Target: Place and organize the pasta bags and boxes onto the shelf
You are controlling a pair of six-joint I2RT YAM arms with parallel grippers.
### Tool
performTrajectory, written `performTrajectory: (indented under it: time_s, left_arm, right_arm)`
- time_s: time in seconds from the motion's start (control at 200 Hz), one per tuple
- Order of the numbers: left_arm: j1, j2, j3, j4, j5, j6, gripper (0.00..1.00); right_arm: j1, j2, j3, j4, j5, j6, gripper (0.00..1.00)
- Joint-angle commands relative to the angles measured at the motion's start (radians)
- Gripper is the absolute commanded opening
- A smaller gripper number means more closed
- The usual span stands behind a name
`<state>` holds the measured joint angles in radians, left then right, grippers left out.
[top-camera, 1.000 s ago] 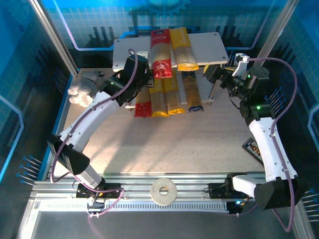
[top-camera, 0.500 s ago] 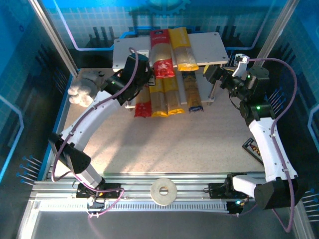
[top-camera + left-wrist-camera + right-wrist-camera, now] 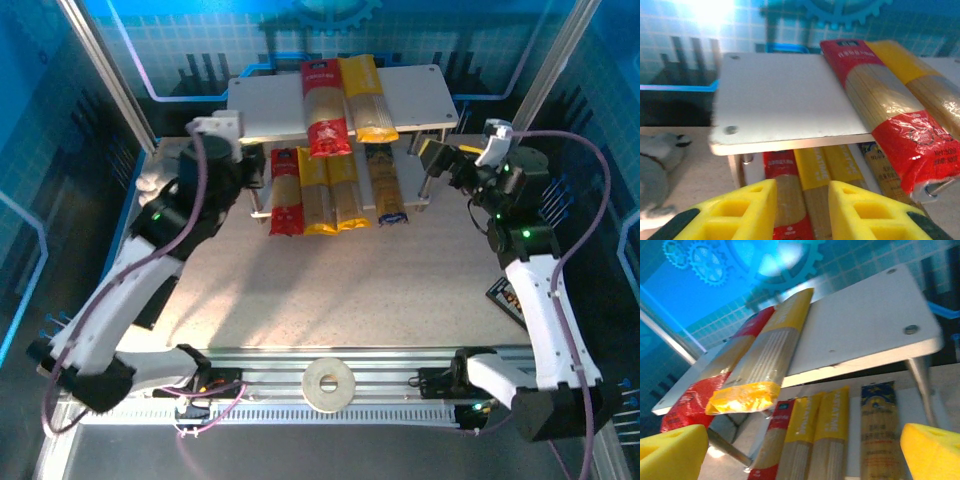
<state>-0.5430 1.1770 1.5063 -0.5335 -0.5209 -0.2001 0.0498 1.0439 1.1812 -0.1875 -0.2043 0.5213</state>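
The shelf (image 3: 270,105) stands at the back of the table. Its top board (image 3: 780,95) carries a red pack (image 3: 323,110) and a yellow pack (image 3: 367,98) side by side. On the lower board lie a red pack (image 3: 285,190), two yellow packs (image 3: 315,195) (image 3: 345,190) and the clear pack with dark blue ends (image 3: 385,185). My left gripper (image 3: 252,170) hovers open just left of the shelf's front, its yellow fingers (image 3: 740,210) empty. My right gripper (image 3: 435,155) stands open and empty beside the shelf's right legs, its fingers (image 3: 935,450) wide apart.
A white tape roll (image 3: 329,384) lies on the rail at the near edge. A grey and white soft toy (image 3: 160,185) sits at the left, behind my left arm. A black device (image 3: 505,298) lies at the right edge. Bare tabletop (image 3: 340,290) spreads before the shelf.
My left arm has drawn back to the left, away from the shelf, uncovering the lower red pack. My right gripper has shifted slightly right. The packs have not moved.
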Motion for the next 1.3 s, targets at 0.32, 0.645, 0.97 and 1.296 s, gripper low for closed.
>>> performTrajectory:
  time_s: [0.32,0.645,0.97,1.296]
  left_arm:
    - [0.036,-0.391,-0.628,0.117,-0.102,-0.056,0.67]
    - [0.086,-0.416,-0.905,0.379,-0.323,-0.055,0.99]
    - [0.274,-0.149,-1.158,1.029,-0.224,0.161,0.99]
    - [0.402,0.261,-1.218,1.563,0.004,0.219,0.99]
  right_arm:
    - [-0.007,-0.138,-0.234,-0.269,0.368,-0.102,0.99]
    - [-0.004,-0.098,-0.418,-0.21,0.503,-0.097,1.0]
    - [0.013,-0.057,-0.44,-0.155,0.499,-0.104,1.0]
    - [0.028,-0.001,-0.464,-0.107,0.494,-0.104,1.0]
